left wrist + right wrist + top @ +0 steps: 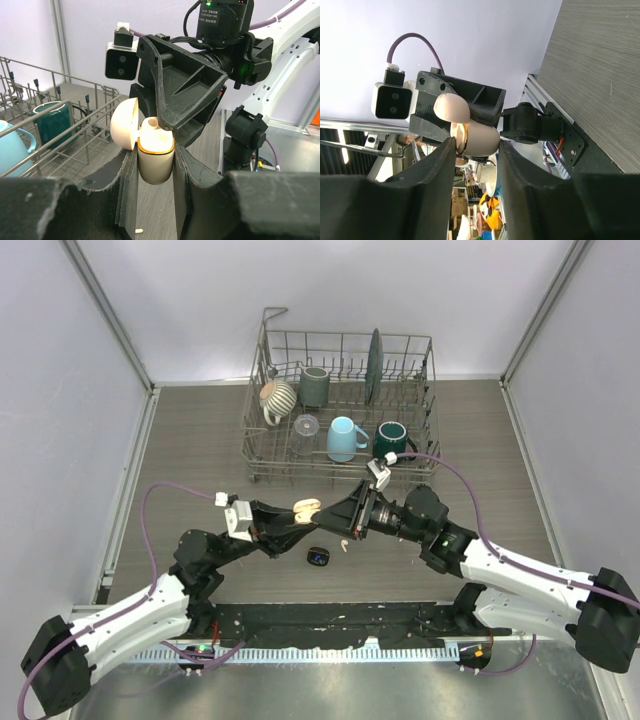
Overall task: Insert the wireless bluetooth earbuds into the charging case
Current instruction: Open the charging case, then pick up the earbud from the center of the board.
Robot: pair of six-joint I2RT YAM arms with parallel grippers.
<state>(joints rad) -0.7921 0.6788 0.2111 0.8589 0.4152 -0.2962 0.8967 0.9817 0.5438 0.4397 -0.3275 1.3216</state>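
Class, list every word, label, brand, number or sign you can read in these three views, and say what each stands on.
No text can be read in any view.
The black case on the table: a small blue mark, too small to read.
The cream charging case: no print visible.

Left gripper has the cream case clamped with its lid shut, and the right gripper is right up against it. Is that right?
Not quite: the lid is open, swung aside on its hinge, as the left wrist view shows. The rest stands: the left gripper clamps the cream case, and the right gripper is right up against it.
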